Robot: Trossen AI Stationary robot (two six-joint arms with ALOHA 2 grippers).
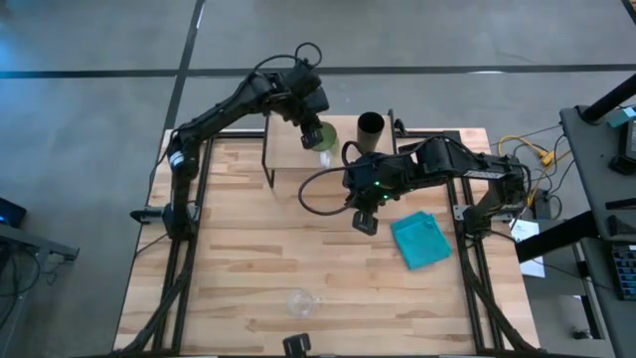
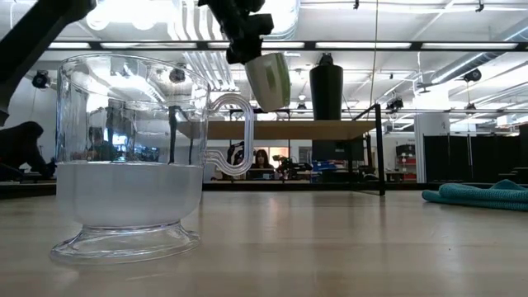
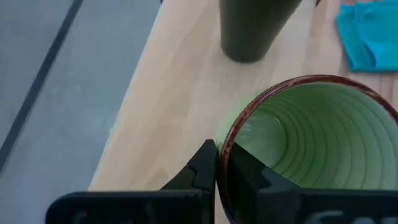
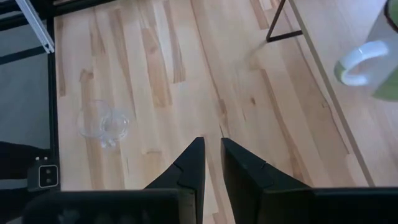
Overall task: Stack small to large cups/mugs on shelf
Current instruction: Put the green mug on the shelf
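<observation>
My left gripper [image 1: 316, 127] reaches over the shelf [image 1: 288, 157], a low light-wood board on thin black legs at the table's far side, and is shut on the green mug [image 2: 270, 80]. The mug's whitish handle [image 4: 359, 62] shows in the right wrist view. The black cup [image 1: 370, 127] stands upright on the shelf board [image 2: 330, 129], right of the mug. The clear glass cup [image 1: 300, 301] stands on its foot near the table's near edge, large in the low view [image 2: 132, 157]. My right gripper [image 1: 365, 221] hovers shut over the table's middle. My left gripper holds the green mug by its brown rim [image 3: 225, 144], pinched with one finger [image 3: 249, 171] inside the mug and the other [image 3: 202, 167] outside. It comes from above, slanting. The mug hangs tilted below the fingers, lifted clear above the shelf board beside the black cup.
A teal folded cloth [image 1: 420, 241] lies on the table right of my right gripper. The wooden tabletop [image 1: 248, 249] shows bare between the shelf and the glass cup. Black frame rails [image 1: 179, 259] run along both table sides. People and equipment show in the room beyond.
</observation>
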